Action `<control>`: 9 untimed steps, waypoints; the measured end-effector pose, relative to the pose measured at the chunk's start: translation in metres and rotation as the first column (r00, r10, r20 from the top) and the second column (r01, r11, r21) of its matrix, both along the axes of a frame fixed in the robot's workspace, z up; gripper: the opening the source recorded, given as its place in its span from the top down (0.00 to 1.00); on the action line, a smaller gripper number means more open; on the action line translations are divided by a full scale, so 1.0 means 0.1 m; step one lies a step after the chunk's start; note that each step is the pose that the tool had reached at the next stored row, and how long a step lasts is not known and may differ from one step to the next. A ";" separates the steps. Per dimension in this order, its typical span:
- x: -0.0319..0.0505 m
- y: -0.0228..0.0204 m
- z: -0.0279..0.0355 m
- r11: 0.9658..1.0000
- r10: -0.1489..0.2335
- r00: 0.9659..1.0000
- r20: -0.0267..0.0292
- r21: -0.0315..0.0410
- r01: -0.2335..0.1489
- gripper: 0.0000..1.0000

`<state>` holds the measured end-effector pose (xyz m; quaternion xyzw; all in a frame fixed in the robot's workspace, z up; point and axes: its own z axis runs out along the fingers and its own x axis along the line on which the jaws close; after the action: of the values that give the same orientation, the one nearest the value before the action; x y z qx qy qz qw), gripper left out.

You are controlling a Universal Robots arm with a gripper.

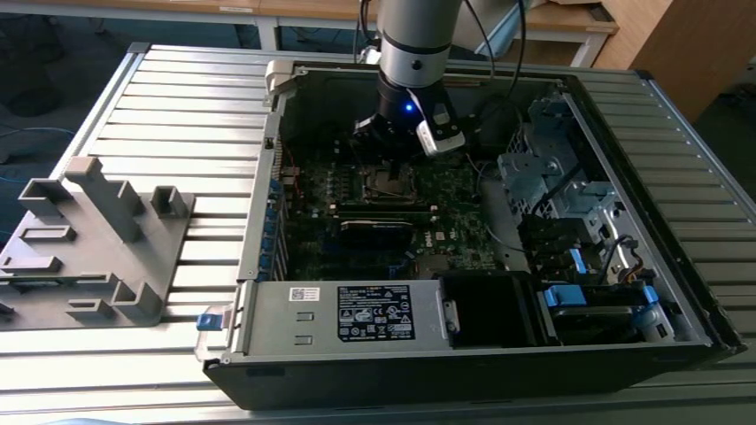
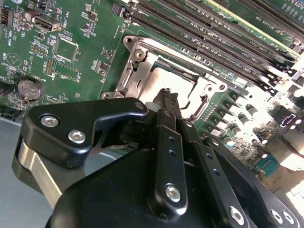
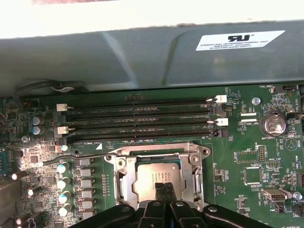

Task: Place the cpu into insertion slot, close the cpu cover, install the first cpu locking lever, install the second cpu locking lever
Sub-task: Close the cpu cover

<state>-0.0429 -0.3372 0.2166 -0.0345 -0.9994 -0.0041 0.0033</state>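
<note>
Tool (image 3: 164, 189) pinched together, tips over cpu (image 3: 151, 176); cpu lies flat on motherboard (image 3: 237, 154), cpu cover (image 3: 125, 180) lowered around it.

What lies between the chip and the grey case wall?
Long black memory slots, side by side, separate the chip from the case wall in the first wrist view.

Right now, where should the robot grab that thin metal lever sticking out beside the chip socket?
Probably the locking lever near its free outer end, with the tool coming from above and closing across the rod. It's a thin wire, fixed at the socket corner, so the far end swings easiest, and the memory slots crowd one side.
</note>
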 end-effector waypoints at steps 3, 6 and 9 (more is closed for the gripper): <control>-0.009 0.000 -0.001 1.000 0.000 1.000 0.000 0.000 0.000 0.89; -0.019 0.000 -0.002 1.000 0.000 1.000 0.000 0.000 0.000 0.89; -0.056 0.000 -0.011 1.000 0.000 1.000 0.000 0.000 0.000 0.89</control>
<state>-0.0485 -0.3372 0.2155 -0.0345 -0.9994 -0.0040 0.0033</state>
